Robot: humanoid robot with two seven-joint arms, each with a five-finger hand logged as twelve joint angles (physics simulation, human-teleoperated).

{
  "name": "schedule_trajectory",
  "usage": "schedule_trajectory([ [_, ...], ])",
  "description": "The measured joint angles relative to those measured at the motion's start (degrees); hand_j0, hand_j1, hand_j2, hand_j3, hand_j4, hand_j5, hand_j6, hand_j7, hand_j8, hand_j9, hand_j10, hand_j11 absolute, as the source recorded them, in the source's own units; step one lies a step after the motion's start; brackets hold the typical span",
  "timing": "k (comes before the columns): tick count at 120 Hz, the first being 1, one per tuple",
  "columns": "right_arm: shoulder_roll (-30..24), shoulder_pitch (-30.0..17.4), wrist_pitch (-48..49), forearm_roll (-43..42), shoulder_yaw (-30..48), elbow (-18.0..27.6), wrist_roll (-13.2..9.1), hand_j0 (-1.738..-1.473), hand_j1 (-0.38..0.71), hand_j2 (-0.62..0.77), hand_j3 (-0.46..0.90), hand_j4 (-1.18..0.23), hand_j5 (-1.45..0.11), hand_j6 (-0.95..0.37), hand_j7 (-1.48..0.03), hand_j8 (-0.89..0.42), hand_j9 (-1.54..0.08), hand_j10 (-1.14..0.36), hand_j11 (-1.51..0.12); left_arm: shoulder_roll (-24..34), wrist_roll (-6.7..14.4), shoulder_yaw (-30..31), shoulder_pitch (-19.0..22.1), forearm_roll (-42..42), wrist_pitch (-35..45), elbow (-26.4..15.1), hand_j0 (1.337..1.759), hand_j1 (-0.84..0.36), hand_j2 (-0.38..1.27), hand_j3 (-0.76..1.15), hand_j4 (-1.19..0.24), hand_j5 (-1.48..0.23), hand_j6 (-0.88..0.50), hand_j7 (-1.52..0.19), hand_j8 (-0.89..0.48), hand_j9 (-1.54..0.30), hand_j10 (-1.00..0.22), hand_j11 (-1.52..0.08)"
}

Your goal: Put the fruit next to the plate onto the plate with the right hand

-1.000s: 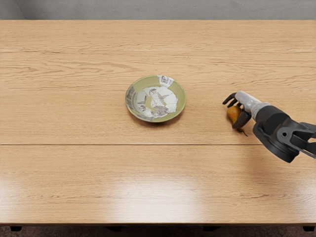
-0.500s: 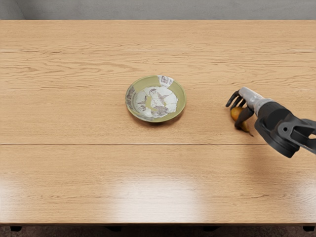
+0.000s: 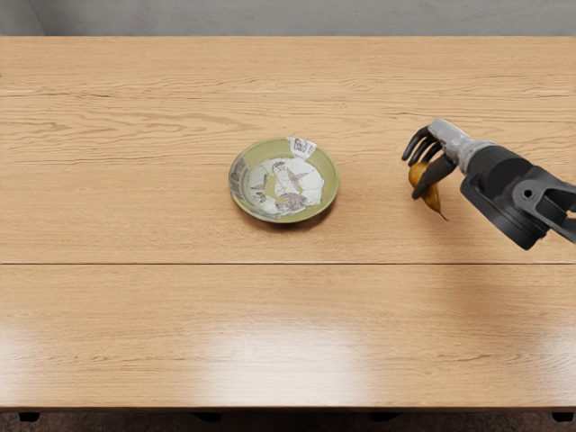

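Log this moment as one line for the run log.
right hand: shut on fruit | fruit: right of plate, not on it | left hand: not in view

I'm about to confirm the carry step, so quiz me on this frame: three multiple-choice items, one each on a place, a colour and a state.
1. Where is the fruit?
A. On the plate
B. Right of the plate, at the right hand
C. Left of the plate, on the table

2. What colour is the plate's rim?
A. Red
B. Blue
C. Green

3. What is the right hand doing?
A. Open, holding nothing
B. Its fingers are curled on the fruit
C. Out of view

Answers:
1 B: the yellow-orange fruit sits well to the plate's right, inside the hand.
2 C: an olive-green band rings the patterned centre.
3 B: dark fingers wrap around the fruit.
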Motion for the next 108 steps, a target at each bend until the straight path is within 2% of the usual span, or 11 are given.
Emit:
schedule_trajectory([
  [15, 0.6, 3.3, 5.4, 3.7, 1.1, 0.5, 0.0, -1.656, 0.25, 0.51, 0.0, -0.8, -1.08, -0.67, -1.06, -0.55, -1.05, -0.68, -1.04, 0.0, 0.0, 0.0, 0.0, 0.0, 0.0, 0.0, 1.658, 0.35, 0.0, 0.0, 0.0, 0.0, 0.0, 0.0, 0.0, 0.0, 0.0, 0.0],
  [30, 1.4, 5.9, 14.8, 7.5, 4.6, 0.3, 0.0, -1.656, 0.25, 0.51, 0.0, -0.82, -1.11, -0.66, -1.08, -0.53, -1.06, -0.67, -1.05, 0.0, 0.0, 0.0, 0.1, 0.0, 0.0, 0.0, 1.658, 0.35, 0.0, 0.0, 0.0, 0.0, 0.0, 0.0, 0.0, 0.0, 0.0, 0.0],
  [40, 3.2, 7.4, 18.5, 8.7, 5.8, -1.1, 0.1, -1.655, 0.25, 0.51, 0.0, -0.82, -1.13, -0.65, -1.09, -0.52, -1.07, -0.67, -1.06, 0.0, 0.0, 0.0, 0.0, 0.0, 0.0, 0.0, 1.658, 0.35, 0.0, 0.0, 0.0, 0.0, 0.0, 0.0, 0.0, 0.0, 0.0, 0.0],
  [52, 7.2, 9.8, 21.0, 9.3, 6.4, -4.4, 0.1, -1.655, 0.25, 0.49, 0.0, -0.83, -1.15, -0.65, -1.1, -0.52, -1.08, -0.67, -1.07, 0.0, 0.0, 0.0, 0.0, 0.0, 0.0, 0.0, 1.658, 0.35, 0.0, 0.0, 0.0, 0.0, 0.0, 0.0, 0.0, 0.0, 0.0, 0.0],
  [73, 16.1, 14.4, 24.3, 9.5, 6.3, -13.1, 0.1, -1.656, 0.22, 0.44, 0.0, -0.84, -1.15, -0.66, -1.11, -0.53, -1.11, -0.66, -1.09, 0.0, 0.0, 0.0, 0.0, 0.0, 0.0, 0.0, 1.658, 0.35, 0.0, 0.0, 0.0, 0.0, 0.0, 0.0, 0.0, 0.0, 0.0, 0.0],
  [86, 20.0, 16.8, 25.6, 9.5, 6.2, -17.1, 0.1, -1.657, 0.21, 0.43, 0.0, -0.84, -1.15, -0.66, -1.11, -0.54, -1.12, -0.65, -1.1, 0.0, 0.0, 0.0, 0.1, 0.0, 0.0, 0.0, 1.658, 0.35, 0.0, 0.0, 0.0, 0.0, 0.0, 0.0, 0.0, 0.0, 0.0, 0.0],
  [96, 22.5, 18.2, 26.4, 9.5, 6.1, -19.9, 0.1, -1.657, 0.24, 0.49, 0.0, -0.84, -1.16, -0.65, -1.11, -0.52, -1.12, -0.64, -1.09, 0.0, 0.0, 0.0, 0.0, 0.0, 0.0, 0.0, 1.658, 0.35, 0.0, 0.0, 0.0, 0.0, 0.0, 0.0, 0.0, 0.0, 0.0, 0.0],
  [108, 25.9, 19.4, 26.8, 9.4, 5.4, -23.7, 0.1, -1.656, 0.22, 0.43, 0.0, -0.84, -1.15, -0.66, -1.11, -0.53, -1.12, -0.66, -1.09, 0.0, 0.0, 0.0, 0.0, 0.0, 0.0, 0.0, 1.658, 0.35, 0.0, 0.0, 0.0, 0.0, 0.0, 0.0, 0.0, 0.0, 0.0, 0.0],
])
